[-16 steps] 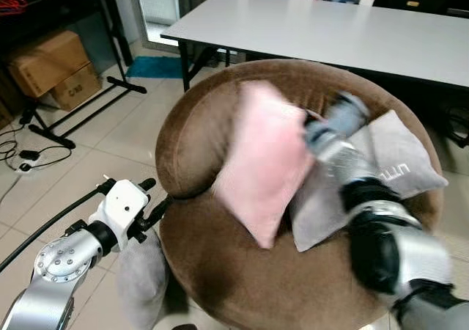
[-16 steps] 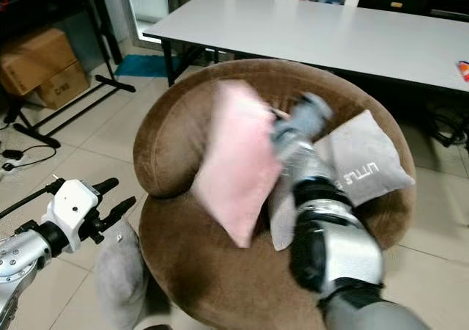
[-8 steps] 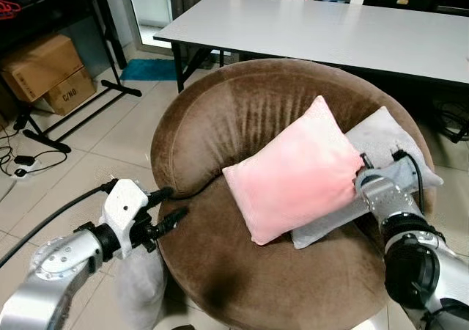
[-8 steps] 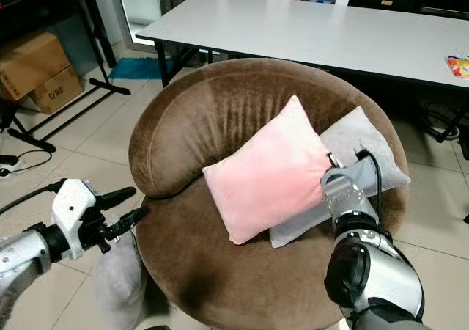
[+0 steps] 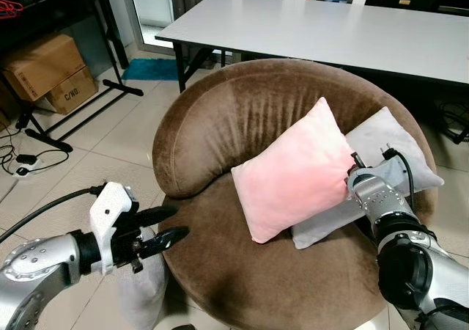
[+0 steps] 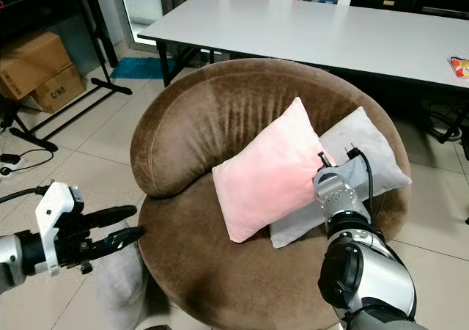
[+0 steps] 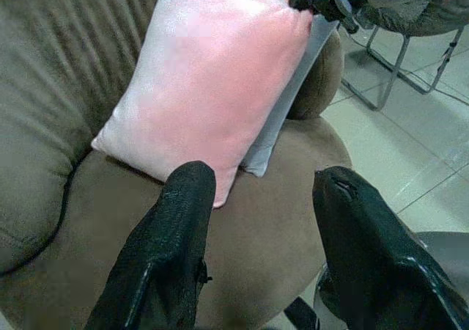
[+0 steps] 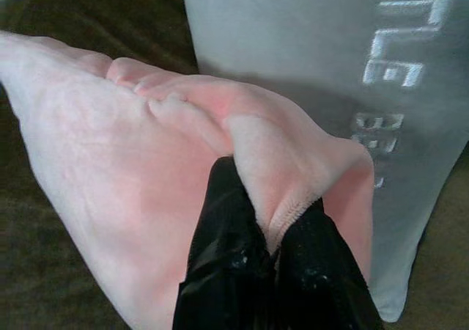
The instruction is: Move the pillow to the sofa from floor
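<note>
A pink pillow [image 5: 297, 171] leans on the round brown sofa [image 5: 220, 125], overlapping a grey cushion [image 5: 388, 150]; the right gripper [image 8: 272, 253] pinches its corner; the left gripper [image 5: 170, 226], fingers spread, hovers beside the seat's edge.

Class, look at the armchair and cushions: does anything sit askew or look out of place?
Yes. The pink pillow lies tilted against the grey pillow on the sofa, one corner bunched where the right gripper pinches it. Another grey cushion sits on the floor.
</note>
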`<state>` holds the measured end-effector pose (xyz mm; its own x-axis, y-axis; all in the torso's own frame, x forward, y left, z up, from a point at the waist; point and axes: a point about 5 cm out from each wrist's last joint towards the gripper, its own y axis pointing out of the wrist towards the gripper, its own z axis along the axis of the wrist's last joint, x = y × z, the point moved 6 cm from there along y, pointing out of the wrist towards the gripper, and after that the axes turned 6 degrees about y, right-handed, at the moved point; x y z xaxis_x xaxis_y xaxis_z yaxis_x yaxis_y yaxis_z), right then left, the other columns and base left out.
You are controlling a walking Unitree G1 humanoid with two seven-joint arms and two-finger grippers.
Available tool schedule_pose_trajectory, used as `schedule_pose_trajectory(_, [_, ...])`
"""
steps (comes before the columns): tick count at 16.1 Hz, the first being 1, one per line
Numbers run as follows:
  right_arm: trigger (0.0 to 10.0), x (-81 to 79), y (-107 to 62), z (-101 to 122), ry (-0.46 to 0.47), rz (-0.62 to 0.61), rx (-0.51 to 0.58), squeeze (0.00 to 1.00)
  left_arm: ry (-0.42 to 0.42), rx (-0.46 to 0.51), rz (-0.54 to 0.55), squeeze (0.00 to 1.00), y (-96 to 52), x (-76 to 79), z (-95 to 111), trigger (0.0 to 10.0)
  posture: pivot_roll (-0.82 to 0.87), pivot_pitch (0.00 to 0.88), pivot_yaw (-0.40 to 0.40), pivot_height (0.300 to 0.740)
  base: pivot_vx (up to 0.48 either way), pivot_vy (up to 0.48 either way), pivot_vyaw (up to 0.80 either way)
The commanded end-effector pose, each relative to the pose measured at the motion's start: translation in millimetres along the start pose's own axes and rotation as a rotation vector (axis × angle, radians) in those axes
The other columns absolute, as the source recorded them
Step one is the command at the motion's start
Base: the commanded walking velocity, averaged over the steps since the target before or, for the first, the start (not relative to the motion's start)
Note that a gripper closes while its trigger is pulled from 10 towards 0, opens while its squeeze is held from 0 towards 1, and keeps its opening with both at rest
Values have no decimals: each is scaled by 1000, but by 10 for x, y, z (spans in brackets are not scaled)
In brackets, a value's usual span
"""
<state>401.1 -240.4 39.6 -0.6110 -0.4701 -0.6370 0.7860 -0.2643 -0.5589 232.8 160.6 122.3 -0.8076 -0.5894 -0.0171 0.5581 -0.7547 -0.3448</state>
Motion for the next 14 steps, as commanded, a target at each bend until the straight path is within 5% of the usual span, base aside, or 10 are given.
schedule_pose_trajectory(1, [10000, -25, -9, 62, -69, -11, 45, 231, 21, -10, 9, 0, -44, -8, 37, 10000, 20, 0, 33, 740, 0, 0, 0])
schedule_pose_trajectory(2, [10000, -100, -28, 170, -170, 19, 115, 1000, 20, -10, 11, 0, -53, -2, 47, 10000, 20, 0, 33, 740, 0, 0, 0])
schedule_pose_trajectory(5, [10000, -361, -112, 324, -128, 126, 179, 1000, 27, -10, 5, 0, -42, 29, 68, 10000, 20, 0, 27, 740, 0, 0, 0])
schedule_pose_trajectory(10, [10000, -320, -301, 464, -151, 138, 233, 1000, 53, 27, 21, 0, 49, 88, 116, 10000, 18, 0, 14, 740, 0, 0, 0])
schedule_pose_trajectory(11, [10000, -291, -429, 504, -150, 156, 251, 1000, 83, 54, 92, 0, 84, 20, 145, 10000, 17, 0, 10, 740, 0, 0, 0])
schedule_pose_trajectory(13, [10000, -489, -652, 500, -236, 299, 289, 1000, 126, 113, 260, 0, 129, -164, 218, 10000, 6, 0, 12, 740, 0, 0, 0])
schedule_pose_trajectory(14, [10000, -769, -884, 254, -404, 500, 288, 0, 116, 128, 418, 0, 178, -330, 201, 10000, -3, 0, 16, 740, 0, 0, 0])
